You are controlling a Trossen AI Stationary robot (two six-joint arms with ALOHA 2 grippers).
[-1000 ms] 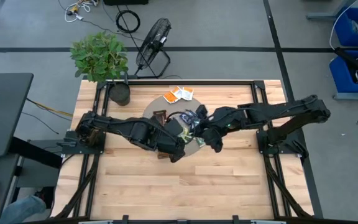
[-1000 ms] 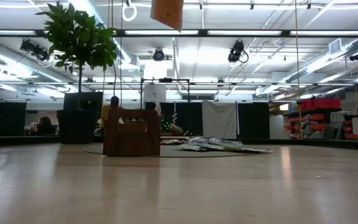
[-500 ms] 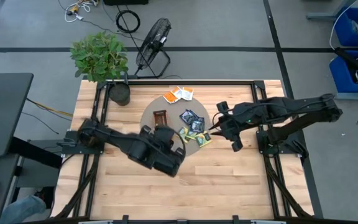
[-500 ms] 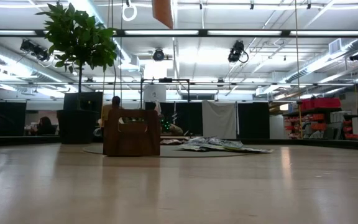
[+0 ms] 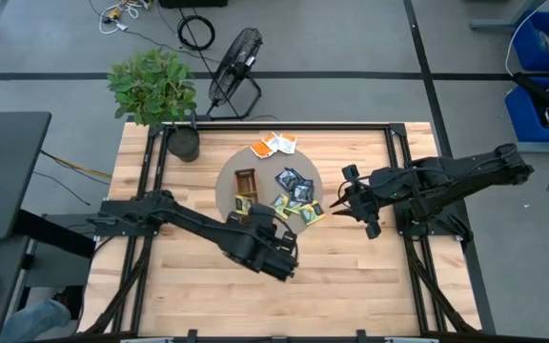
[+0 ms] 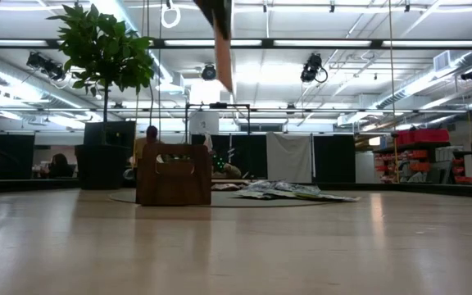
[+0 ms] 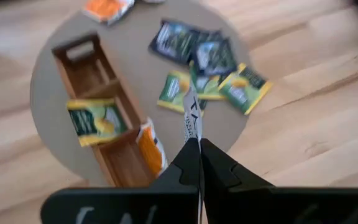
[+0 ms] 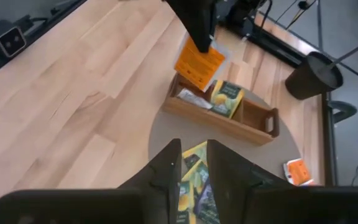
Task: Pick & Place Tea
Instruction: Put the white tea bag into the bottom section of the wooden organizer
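Right wrist view gives it away: the left gripper (image 8: 199,38) has its jaws pinched shut on an orange-and-white tea sachet (image 8: 199,61), hanging in the air above the wooden tray (image 8: 253,127). One yellow-green sachet (image 7: 94,120) lies in the tray already, with an orange one (image 7: 150,147) leaning in the next compartment. Remaining loose sachets (image 5: 294,193) lie on the round mat (image 5: 225,186) at the tray's 3 o'clock, and a few orange ones (image 5: 274,145) at its 1 o'clock. The right gripper (image 5: 343,200) sits beyond the mat's 3 o'clock edge over the wooden surface (image 5: 351,276), jaws narrowly apart, holding nothing.
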